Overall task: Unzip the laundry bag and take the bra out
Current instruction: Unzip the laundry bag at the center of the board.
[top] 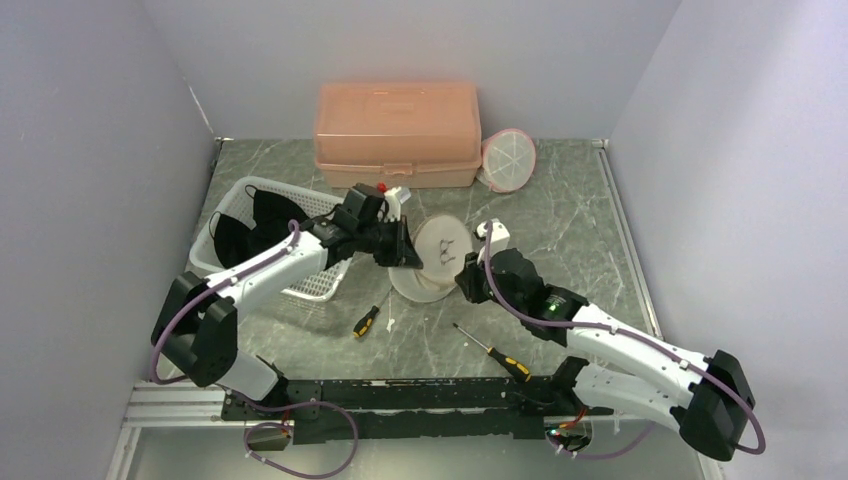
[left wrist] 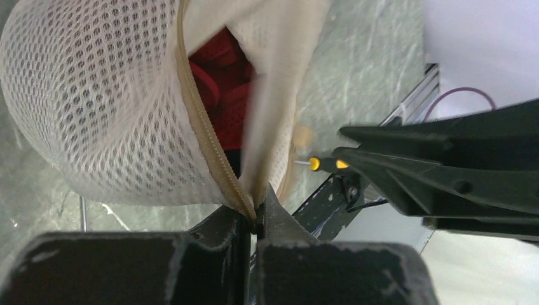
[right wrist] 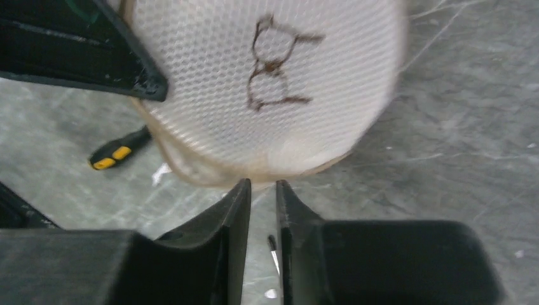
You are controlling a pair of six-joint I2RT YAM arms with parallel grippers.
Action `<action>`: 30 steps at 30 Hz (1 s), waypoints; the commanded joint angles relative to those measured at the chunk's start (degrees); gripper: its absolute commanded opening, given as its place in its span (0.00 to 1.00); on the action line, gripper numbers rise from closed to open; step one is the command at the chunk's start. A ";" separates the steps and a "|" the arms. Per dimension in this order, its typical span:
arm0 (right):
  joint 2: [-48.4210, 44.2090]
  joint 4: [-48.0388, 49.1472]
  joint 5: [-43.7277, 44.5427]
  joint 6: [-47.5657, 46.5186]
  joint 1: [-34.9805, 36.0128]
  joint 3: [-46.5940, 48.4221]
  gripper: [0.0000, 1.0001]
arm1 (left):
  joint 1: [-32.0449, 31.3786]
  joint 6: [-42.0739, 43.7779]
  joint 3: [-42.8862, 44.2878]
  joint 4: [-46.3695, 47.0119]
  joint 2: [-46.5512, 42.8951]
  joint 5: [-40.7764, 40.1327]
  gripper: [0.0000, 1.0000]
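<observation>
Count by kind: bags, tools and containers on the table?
Mesh bags: 2
Screwdrivers: 2
Lidded box: 1
Basket: 1
Total: 6

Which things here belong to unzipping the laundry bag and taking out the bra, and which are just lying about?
Job in hand: laundry bag, its zip, red garment inside (likely the bra), left end effector pinching the zip edge.

Lying about: pink lidded box, white basket, pink-rimmed mesh pouch, short screwdriver, long screwdriver.
</observation>
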 commanded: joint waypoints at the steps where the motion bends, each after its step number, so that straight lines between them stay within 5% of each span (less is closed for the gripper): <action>1: -0.14 -0.71 -1.30 1.04 -0.39 1.01 0.35 | 0.47 -1.43 -4.21 5.47 -0.77 1.77 0.03; 6: -0.56 -5.39 -2.94 3.04 -0.38 6.11 0.65 | 0.45 -2.04 -5.52 7.30 -1.68 2.38 0.03; 12: -1.54 -5.61 1.81 7.35 -1.81 6.84 0.69 | 0.43 -2.17 -7.01 7.83 -3.14 1.90 0.05; 17: -4.37 -0.02 -0.68 10.38 -5.78 2.48 0.69 | 0.43 -0.74 -7.30 4.02 -5.94 -1.58 0.51; 19: -5.19 1.50 -1.74 10.74 -6.86 1.23 0.69 | 0.43 0.29 -7.20 1.81 -7.69 -3.70 0.59; 30: -2.00 6.58 -8.28 12.41 -9.48 -2.20 0.65 | 0.44 0.62 -5.10 -4.63 -12.25 -8.92 0.68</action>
